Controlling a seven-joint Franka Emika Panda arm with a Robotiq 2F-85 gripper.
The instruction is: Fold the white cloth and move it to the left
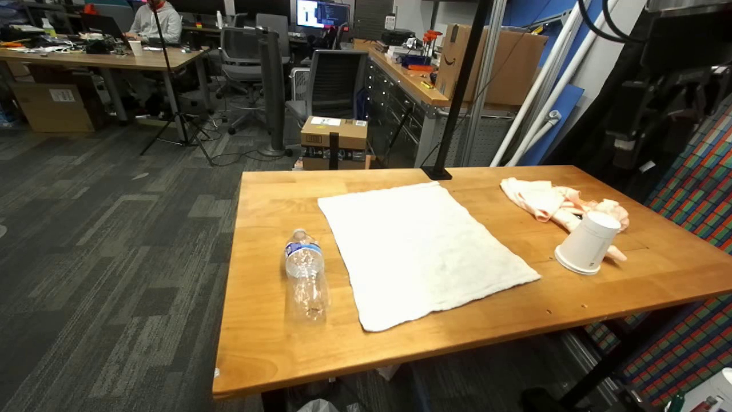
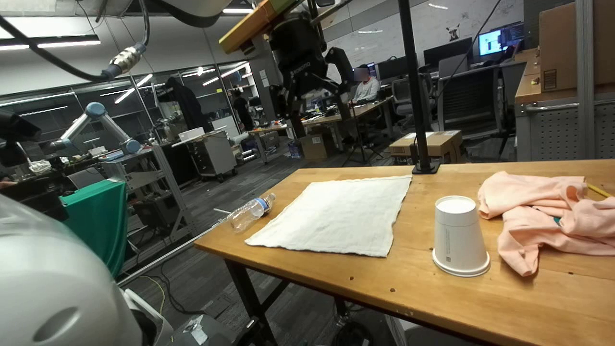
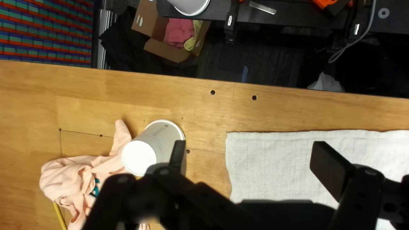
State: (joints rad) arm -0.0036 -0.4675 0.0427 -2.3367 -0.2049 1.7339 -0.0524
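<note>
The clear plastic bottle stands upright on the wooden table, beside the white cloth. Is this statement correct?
Not upright: an exterior view shows the clear plastic bottle lying on its side. It is on the wooden table, beside the white cloth.

rounded white arm (image 2: 55,281), black jaws

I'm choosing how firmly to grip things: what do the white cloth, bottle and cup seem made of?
White cloth: matte woven fabric, perhaps cotton; the wrist view shows faint weave lines.
Bottle: probably thin plastic, clear and glossy; its see-through walls catch highlights.
Cup: likely paper, smooth, matte, white; thick lip and printing suggest it, though plastic is possible.
</note>
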